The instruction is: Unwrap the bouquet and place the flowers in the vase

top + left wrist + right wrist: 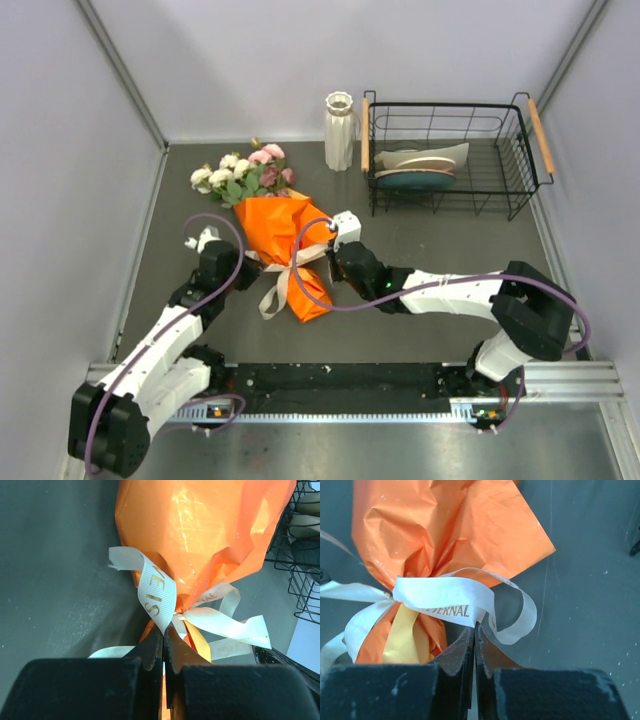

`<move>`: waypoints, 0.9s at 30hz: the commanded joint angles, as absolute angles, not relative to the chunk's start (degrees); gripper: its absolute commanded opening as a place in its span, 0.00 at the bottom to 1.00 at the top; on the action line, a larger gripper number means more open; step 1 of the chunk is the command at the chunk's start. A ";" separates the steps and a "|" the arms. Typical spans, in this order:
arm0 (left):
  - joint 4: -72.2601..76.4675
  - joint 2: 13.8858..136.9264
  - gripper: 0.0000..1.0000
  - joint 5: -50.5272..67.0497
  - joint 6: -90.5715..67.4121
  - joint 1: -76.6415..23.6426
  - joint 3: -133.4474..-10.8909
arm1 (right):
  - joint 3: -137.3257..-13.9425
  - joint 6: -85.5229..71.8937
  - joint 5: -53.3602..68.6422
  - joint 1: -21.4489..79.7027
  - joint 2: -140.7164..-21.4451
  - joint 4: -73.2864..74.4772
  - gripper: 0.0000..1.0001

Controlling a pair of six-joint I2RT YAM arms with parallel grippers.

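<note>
**At the bouquet's waist: both pairs of fingers closed on the ribbon**

Between the left fingers, which are pressed fully together, a tail of the cream ribbon is pinched just beside the knot. The right fingers are likewise closed. Their tips meet at the lower edge of the printed band on the far side of the same bow and appear to have caught it, though the contact itself is hidden by the tips.

The ribbon is judged to be light, limp and rather slick. It can be drawn out by a tail or a loop, but it may slip from a shallow pinch. A hold close to the knot is therefore thought better than one at a free end.

Around the knot, the orange paper is gathered tightly and flares out on either side. It is creased and glossy and is expected to crackle, spring back and tear if dragged. It is best taken by a loose edge once the tie is undone.

The bouquet is laid flat on the tabletop between the two arms, left of centre. The flowers point toward the far left. They are judged soft and easily crushed at the heads, so the thin stems, now hidden inside the wrap, are the likely place to grasp them.

The vase is stood upright at the far edge, just left of the wire basket. It is tall and narrow-necked and is considered easy to tip.
</note>
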State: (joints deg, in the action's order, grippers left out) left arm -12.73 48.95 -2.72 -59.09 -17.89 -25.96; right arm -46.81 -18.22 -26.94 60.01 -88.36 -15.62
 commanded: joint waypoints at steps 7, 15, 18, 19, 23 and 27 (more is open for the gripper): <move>-17.49 45.71 0.00 -7.12 -63.11 -17.14 -24.44 | -44.30 -33.76 -26.38 56.78 -84.82 -15.36 0.00; -18.01 45.53 0.00 -6.94 -61.17 -17.14 -25.31 | -37.71 -26.54 -26.01 57.13 -78.84 -14.77 0.00; -19.07 44.65 0.00 -8.17 -60.82 -17.14 -25.58 | -39.54 -26.54 -28.29 56.43 -79.89 -12.67 0.00; -19.68 44.13 0.00 -8.96 -60.99 -17.14 -25.84 | -40.07 -26.72 -29.08 55.99 -80.33 -12.13 0.00; -28.62 43.33 0.00 -16.59 -64.06 -16.18 -27.85 | -40.61 -31.09 -33.21 52.31 -81.04 -8.80 0.00; -31.73 43.68 0.00 -17.94 -64.17 -12.40 -28.04 | -37.80 -35.58 -36.30 48.18 -78.40 -7.30 0.00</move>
